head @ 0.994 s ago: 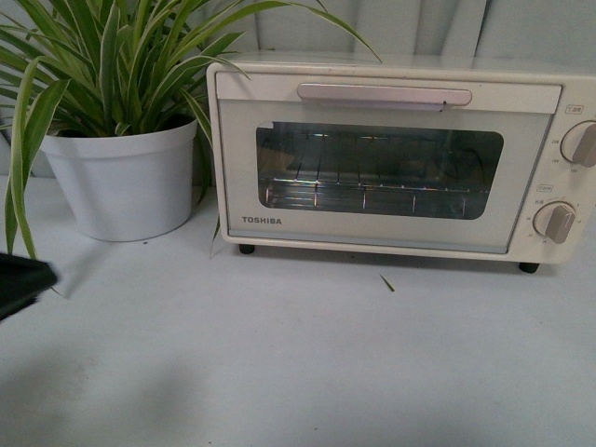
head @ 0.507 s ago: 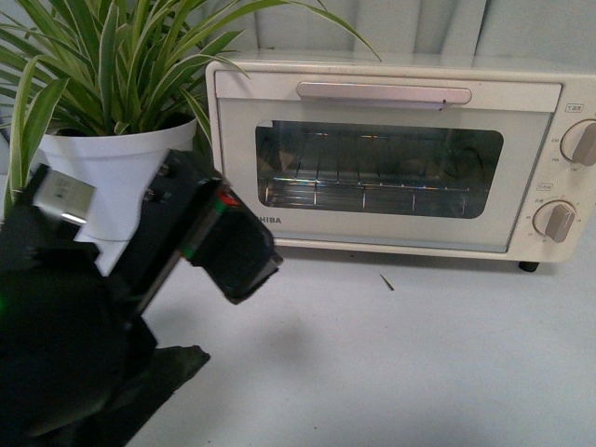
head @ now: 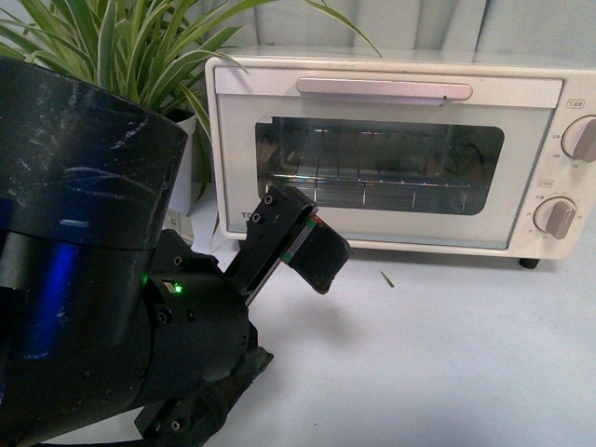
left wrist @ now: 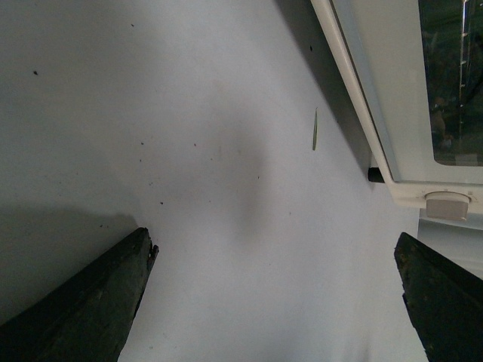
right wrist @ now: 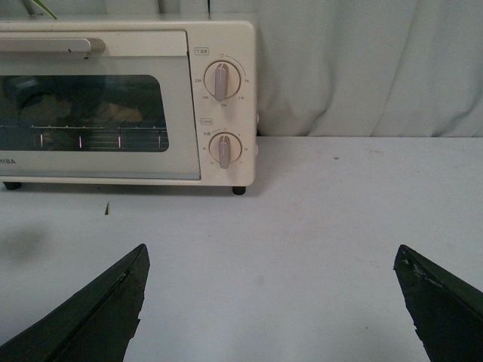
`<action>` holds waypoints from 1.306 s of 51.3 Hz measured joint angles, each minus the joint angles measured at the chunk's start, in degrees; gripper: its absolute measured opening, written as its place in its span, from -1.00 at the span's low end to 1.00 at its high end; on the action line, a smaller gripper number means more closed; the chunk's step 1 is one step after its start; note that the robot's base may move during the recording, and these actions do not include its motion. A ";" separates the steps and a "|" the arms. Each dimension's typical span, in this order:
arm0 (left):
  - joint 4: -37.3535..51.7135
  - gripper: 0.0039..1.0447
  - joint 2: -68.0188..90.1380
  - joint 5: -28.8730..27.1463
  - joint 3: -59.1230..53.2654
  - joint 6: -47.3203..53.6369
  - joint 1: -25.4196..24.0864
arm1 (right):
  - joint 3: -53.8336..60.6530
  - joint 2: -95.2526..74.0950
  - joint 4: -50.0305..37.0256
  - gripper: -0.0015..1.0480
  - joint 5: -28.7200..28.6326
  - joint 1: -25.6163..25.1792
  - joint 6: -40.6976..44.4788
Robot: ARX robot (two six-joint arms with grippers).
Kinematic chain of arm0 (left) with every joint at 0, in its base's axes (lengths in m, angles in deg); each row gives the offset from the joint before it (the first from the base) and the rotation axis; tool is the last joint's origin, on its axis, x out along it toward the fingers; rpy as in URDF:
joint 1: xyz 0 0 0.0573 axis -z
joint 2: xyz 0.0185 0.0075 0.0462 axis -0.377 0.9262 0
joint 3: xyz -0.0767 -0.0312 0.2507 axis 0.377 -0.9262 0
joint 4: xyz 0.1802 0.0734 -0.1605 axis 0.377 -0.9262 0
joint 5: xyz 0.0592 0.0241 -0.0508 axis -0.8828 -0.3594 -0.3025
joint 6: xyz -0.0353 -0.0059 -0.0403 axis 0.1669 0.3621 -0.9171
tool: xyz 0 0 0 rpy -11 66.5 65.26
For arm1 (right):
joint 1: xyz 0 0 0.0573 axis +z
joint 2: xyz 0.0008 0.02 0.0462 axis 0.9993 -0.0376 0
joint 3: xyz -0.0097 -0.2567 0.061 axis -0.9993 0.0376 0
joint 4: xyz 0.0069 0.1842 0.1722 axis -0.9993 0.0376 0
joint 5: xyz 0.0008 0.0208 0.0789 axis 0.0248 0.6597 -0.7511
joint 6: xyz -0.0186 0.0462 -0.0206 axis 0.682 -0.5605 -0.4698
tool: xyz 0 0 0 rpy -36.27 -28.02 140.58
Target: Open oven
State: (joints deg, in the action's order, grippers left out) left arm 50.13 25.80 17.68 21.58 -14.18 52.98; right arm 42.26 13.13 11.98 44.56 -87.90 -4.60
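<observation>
"Reaching step, yes? Where's the oven rel. to the L gripper?"

"Yep, approach only. Oven's ahead of it and off to one side, door shut. Wrist cam: fingers spread wide, nothing btwn them but bare table. Not touching the oven."

"Handle?"

"Handle runs along the door's top edge, well above the gripper. Front cam puts the gripper low, near the door's bottom corner. L arm blocks a lot of that view, plant behind it."

"R gripper?"

"R gripper is spread too, empty, well back from the oven. Knobs are nearer to it than the handle is. Front cam doesn't show it."

"Next move?"

"My guess: lift the L gripper to handle height, get fingers over and under the bar, close, then pull out and down. Door prob. hinges at the bottom. Watch the oven doesn't slide fwd; R could brace the top if needed."
</observation>
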 joint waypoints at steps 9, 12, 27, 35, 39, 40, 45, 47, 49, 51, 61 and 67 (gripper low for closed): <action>0.17 0.88 0.74 -0.09 0.63 -1.38 -1.16 | 0.00 0.00 0.00 0.82 0.00 0.00 -0.02; 0.31 0.88 0.83 -0.11 0.68 -1.73 -1.49 | 0.00 0.00 0.00 0.82 0.00 0.00 -0.02; 0.42 0.88 0.90 -0.11 0.68 -2.32 -2.27 | -6.88 -22.27 -11.26 0.82 -8.41 1.09 -11.41; 0.42 0.88 0.90 -0.09 0.68 -2.38 -2.36 | -16.57 -38.88 -17.59 0.82 -2.54 7.39 -8.57; 0.42 0.88 0.90 0.09 0.68 -2.43 -2.51 | -24.57 -49.09 -18.03 0.82 1.27 11.26 -7.50; 0.42 0.88 0.90 0.11 0.68 -2.43 -2.56 | -26.29 -50.95 -17.59 0.82 2.05 11.93 -7.50; 0.42 0.88 0.85 0.09 0.68 -2.64 -2.78 | -33.29 -57.75 -15.89 0.82 4.83 14.21 -7.48; 0.42 0.88 0.83 0.11 0.68 -2.75 -2.86 | -36.72 -60.87 -14.47 0.82 5.92 14.99 -7.76; 0.42 0.88 0.83 0.13 0.68 -2.89 -2.93 | -39.34 -63.19 -13.18 0.82 6.19 15.37 -8.28; 0.42 0.88 0.81 0.13 0.68 -3.02 -2.97 | -42.58 -66.14 -11.96 0.82 6.73 15.78 -9.03; 0.42 0.88 0.72 0.24 0.66 -3.34 -3.26 | -52.72 -75.36 -7.96 0.82 8.61 16.35 -11.50; 0.42 0.88 0.63 0.31 0.61 -3.45 -3.52 | -57.66 -79.58 -4.70 0.82 8.85 16.35 -13.57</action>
State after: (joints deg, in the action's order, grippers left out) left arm 50.55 26.43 17.99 22.19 -17.63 49.46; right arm -15.40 -66.45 7.28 53.41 -71.55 -18.18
